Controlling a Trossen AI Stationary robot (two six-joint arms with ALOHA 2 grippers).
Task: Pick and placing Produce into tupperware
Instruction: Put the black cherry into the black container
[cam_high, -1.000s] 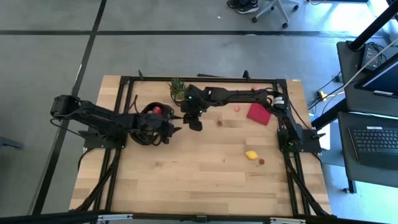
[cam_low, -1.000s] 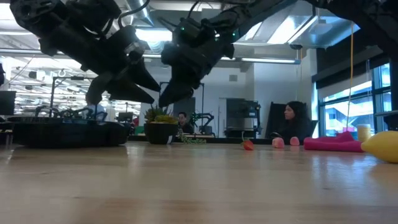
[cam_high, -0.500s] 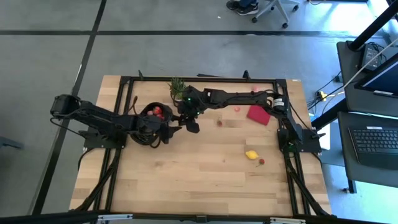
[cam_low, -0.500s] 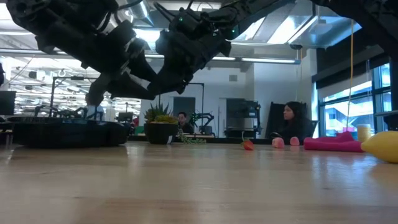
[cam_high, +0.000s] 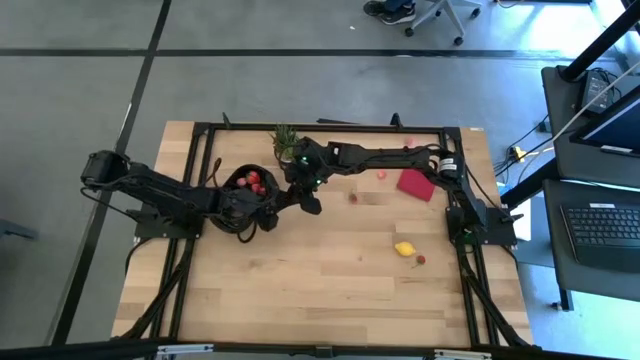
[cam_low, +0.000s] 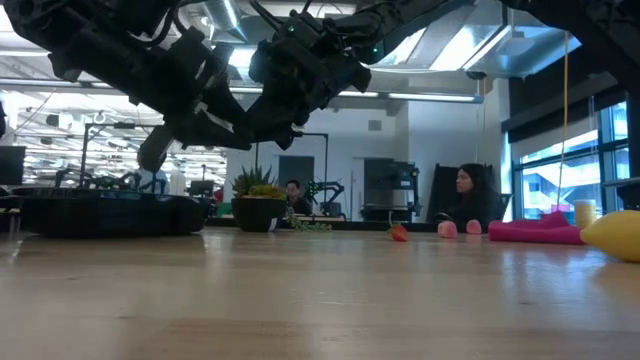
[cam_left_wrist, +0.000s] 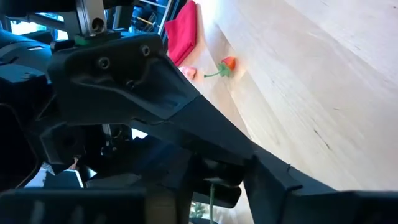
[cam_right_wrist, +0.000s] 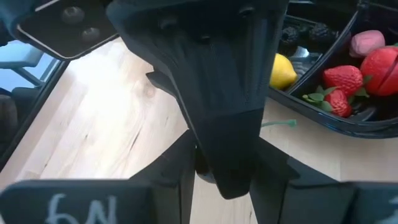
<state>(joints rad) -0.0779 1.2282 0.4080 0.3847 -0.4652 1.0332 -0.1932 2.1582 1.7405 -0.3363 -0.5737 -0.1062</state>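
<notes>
My left gripper (cam_high: 283, 203) and right gripper (cam_high: 308, 200) meet above the wooden table (cam_high: 330, 270) just beside the black shallow plastic tupperware (cam_high: 243, 186) holding red strawberries (cam_right_wrist: 342, 78), a yellow lemon piece (cam_right_wrist: 283, 70) and dark berries (cam_right_wrist: 311, 31); I can't tell how wide either claw gapes or whether anything is gripped.

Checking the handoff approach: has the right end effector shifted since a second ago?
Yes. In the high view the right end effector has moved slightly, still beside the black container, closing on the left end effector.
</notes>
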